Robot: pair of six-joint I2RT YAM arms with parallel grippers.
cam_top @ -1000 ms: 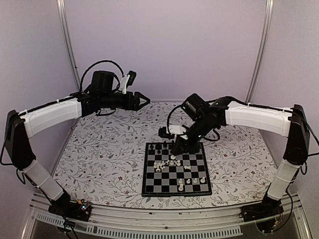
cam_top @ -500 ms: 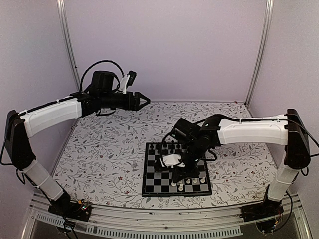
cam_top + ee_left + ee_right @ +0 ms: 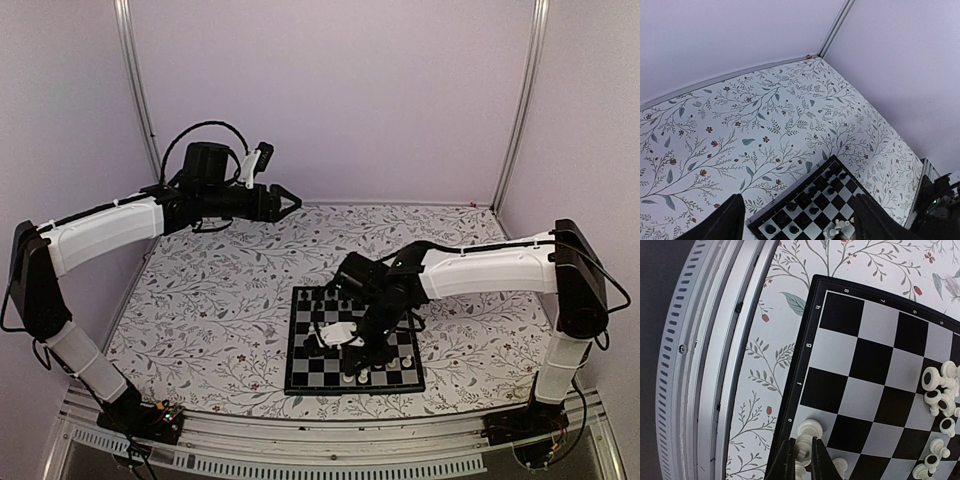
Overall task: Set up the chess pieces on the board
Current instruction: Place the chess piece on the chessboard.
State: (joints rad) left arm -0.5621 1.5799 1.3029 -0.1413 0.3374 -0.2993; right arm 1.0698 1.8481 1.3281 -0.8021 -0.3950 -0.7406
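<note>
The board (image 3: 305,372) lies near the table's front edge. Black chess pieces (image 3: 335,294) stand along its far rows, and they also show in the left wrist view (image 3: 810,206). My right gripper (image 3: 803,458) is shut on a cream-white piece (image 3: 802,450) over the board's near edge row (image 3: 353,368). Another white piece (image 3: 810,429) stands just beyond it. Loose white pieces (image 3: 940,390) lie in a heap mid-board. My left gripper (image 3: 290,203) hangs open and empty, high above the table's far left, with its fingers (image 3: 732,220) wide apart.
The board's black border (image 3: 802,365) carries white labels. Just past it runs a strip of the floral table cloth (image 3: 760,385), then the metal table rail (image 3: 705,365). Purple walls (image 3: 330,90) enclose the back and sides.
My right arm has swung from the far middle of the board down to its near edge row, carrying a white piece. The left arm has not moved.
</note>
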